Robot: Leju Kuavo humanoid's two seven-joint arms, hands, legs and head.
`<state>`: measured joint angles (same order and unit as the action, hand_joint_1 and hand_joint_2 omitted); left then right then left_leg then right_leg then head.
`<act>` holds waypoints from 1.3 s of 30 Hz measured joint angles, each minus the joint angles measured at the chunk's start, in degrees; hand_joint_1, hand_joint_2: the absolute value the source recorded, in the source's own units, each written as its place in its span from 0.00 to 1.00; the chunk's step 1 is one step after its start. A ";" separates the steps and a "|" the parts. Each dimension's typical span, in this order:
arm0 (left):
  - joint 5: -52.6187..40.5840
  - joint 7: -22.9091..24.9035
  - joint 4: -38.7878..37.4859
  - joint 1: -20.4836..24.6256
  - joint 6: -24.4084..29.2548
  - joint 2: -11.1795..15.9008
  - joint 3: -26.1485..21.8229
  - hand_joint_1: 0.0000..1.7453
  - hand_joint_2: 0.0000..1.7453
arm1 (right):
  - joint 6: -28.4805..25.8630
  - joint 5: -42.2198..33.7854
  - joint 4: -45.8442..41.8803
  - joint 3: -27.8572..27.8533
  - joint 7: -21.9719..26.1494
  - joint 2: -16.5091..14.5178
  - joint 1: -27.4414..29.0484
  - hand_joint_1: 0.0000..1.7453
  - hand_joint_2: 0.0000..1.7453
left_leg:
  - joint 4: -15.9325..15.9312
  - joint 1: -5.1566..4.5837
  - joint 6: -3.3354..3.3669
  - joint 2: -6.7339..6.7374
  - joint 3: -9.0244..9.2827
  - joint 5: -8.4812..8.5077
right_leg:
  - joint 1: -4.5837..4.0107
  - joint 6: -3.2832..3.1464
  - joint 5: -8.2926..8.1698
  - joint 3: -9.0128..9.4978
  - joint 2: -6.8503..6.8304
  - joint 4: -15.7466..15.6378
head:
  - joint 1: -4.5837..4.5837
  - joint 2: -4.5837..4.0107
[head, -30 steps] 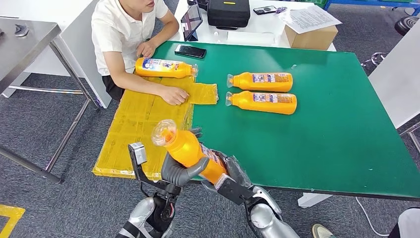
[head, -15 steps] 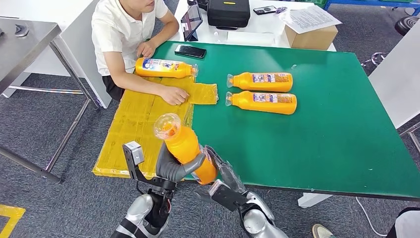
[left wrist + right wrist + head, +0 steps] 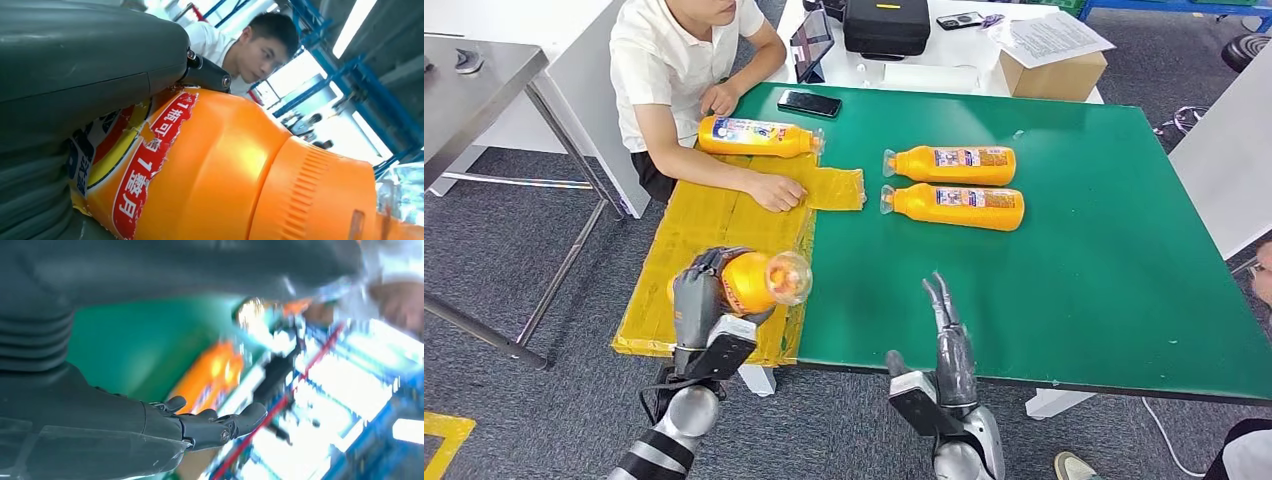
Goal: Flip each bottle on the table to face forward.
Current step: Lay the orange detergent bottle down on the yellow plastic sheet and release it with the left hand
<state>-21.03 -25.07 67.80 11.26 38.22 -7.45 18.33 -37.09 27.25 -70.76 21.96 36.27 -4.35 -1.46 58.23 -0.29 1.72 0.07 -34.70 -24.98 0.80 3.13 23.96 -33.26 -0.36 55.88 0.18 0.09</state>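
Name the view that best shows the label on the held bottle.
The left wrist view: the held bottle is close up, its red label strip readable beside the left hand. The head view shows mostly its cap end. The right wrist view is blurred.

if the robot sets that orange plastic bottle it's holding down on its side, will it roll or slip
Probably rolls: the orange plastic bottle in the left hand has a rounded body. Its glossy surface looks somewhat slippery. The two bottles lying on the green table stay put, so it may settle.
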 joint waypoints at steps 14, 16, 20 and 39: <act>-22.10 12.73 -23.33 13.84 -17.01 2.41 0.97 0.00 1.00 | 2.90 -2.52 -3.74 -7.52 3.49 -2.31 0.83 0.00 1.00 | 0.00 0.01 -0.02 0.01 0.03 0.03 | -0.01 0.00 -0.02 0.03 0.01 0.07 | -0.01 0.00; -22.08 13.41 -26.01 15.20 -19.04 2.51 0.92 0.00 1.00 | 3.00 -2.71 -3.74 -7.89 3.53 -2.43 0.84 0.00 1.00 | 0.00 0.01 -0.02 0.03 0.04 0.03 | -0.01 0.00 -0.03 0.01 0.02 0.07 | 0.00 0.00; -20.86 13.72 -29.95 17.27 -22.74 2.62 0.73 0.00 1.00 | 3.40 -3.07 -3.73 -8.53 3.58 -2.50 0.81 0.00 1.00 | 0.00 0.01 0.00 -0.06 0.05 0.04 | -0.01 0.00 -0.02 0.07 -0.03 0.06 | 0.01 0.00; 0.42 0.47 -28.67 17.36 -42.67 1.85 -1.05 0.00 1.00 | 2.12 -8.21 -2.16 -9.26 3.68 -1.95 0.27 0.00 1.00 | -0.02 -0.02 -0.06 -0.26 0.57 0.26 | 0.02 -0.12 -0.11 0.58 -0.33 0.08 | 0.00 0.00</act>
<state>-20.61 -24.60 39.13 28.62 -4.45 -5.60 17.28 -34.96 19.04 -72.91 12.69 39.94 -6.30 -1.18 58.21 -0.31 1.66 -0.19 -34.13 -24.72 0.82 3.01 23.85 -32.68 -0.69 55.95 0.18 0.09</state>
